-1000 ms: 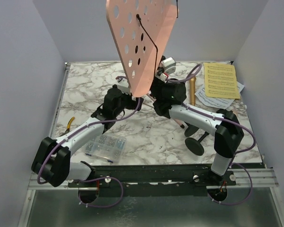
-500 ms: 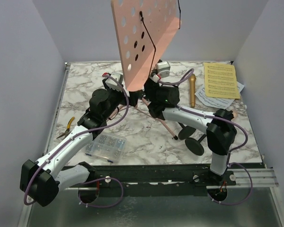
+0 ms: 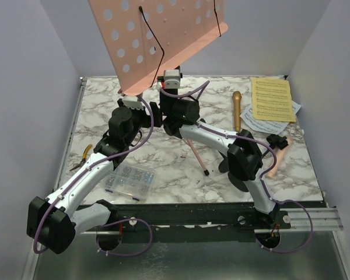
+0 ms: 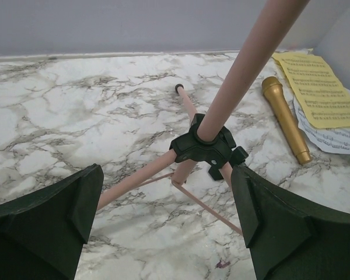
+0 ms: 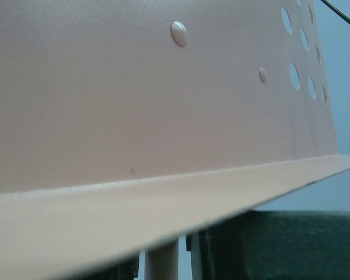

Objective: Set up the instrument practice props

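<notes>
The pink perforated music rack [image 3: 157,41] stands tilted at the back centre, one tripod leg [image 3: 197,156] reaching toward me. My right gripper [image 3: 170,87] is at its pole just under the desk, and in the right wrist view the pole [image 5: 160,263] sits between its fingers, so it is shut on it. My left gripper [image 3: 131,104] is open beside the rack's foot, with the black hub [image 4: 207,146] and the legs ahead of its fingers [image 4: 280,227]. The gold microphone [image 3: 237,111], the yellow sheet [image 3: 272,99], the white sheet [image 3: 259,123] and the pink microphone [image 3: 277,158] lie at the right. The black mic holders [image 3: 228,168] are mostly hidden by my right arm.
A clear compartment box of screws [image 3: 127,181] lies at the front left. Yellow-handled pliers [image 3: 81,157] lie at the left edge. The rack's desk overhangs the back of the table. Grey walls close in on three sides.
The rack has moved left and turned so more of its face shows. My right gripper turned with it, arm stretching out. My left gripper moved up to the rack's foot.
</notes>
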`<state>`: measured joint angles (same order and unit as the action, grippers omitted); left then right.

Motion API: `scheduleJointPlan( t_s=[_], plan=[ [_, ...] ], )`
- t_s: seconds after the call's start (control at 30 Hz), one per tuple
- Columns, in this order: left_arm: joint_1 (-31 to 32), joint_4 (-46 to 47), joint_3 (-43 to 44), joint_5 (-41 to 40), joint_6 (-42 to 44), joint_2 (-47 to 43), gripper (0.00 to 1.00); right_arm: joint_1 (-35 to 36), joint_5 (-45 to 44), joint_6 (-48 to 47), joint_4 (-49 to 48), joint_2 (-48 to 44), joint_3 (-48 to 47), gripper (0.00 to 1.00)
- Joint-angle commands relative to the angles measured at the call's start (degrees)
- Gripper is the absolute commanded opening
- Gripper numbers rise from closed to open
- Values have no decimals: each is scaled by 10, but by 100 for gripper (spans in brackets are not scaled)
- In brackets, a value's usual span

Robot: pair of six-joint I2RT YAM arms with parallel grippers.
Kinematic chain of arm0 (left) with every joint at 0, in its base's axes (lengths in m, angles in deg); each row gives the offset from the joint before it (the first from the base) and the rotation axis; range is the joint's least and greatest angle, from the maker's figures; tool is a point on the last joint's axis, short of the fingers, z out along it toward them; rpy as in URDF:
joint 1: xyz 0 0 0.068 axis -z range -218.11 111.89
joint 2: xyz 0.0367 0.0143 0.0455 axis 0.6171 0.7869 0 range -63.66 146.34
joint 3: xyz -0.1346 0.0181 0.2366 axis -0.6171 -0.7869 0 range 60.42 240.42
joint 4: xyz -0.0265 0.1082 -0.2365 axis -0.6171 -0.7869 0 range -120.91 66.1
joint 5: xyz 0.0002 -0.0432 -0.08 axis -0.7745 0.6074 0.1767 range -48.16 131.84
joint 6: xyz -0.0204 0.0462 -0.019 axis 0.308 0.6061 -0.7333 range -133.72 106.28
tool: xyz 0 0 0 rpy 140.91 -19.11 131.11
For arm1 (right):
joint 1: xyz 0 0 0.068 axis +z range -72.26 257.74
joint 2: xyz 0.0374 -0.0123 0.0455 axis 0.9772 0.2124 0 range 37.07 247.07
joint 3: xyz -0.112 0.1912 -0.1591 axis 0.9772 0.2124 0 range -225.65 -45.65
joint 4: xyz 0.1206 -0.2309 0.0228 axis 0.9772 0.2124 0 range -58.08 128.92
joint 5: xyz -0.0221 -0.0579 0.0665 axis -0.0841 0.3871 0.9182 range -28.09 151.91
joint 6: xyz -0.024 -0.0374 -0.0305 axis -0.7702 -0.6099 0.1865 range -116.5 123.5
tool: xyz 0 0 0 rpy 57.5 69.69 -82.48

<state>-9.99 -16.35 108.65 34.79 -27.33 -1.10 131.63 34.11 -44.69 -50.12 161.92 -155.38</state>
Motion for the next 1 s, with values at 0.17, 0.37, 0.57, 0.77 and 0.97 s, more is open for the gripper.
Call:
scheduleJointPlan(
  t_s=[0.17, 0.37, 0.57, 0.77, 0.97],
  plan=[
    [-60, 41, 13, 123, -96, 36, 93, -3, -1, -17, -106, -6, -4, 1],
    [-77, 214, -24, 223, -183, 96, 75, -3, -13, 8, -96, -17, 11, 1],
    [-80, 354, -46, 240, -197, 153, 66, -3, -22, 42, -77, -31, 17, 1],
    [-70, 367, -1, 231, -159, 202, 68, -3, -32, 63, -70, -37, 15, 0],
    [-54, 371, 47, 251, -112, 268, 63, -3, -34, 70, -62, -49, 24, 0]
  ],
)
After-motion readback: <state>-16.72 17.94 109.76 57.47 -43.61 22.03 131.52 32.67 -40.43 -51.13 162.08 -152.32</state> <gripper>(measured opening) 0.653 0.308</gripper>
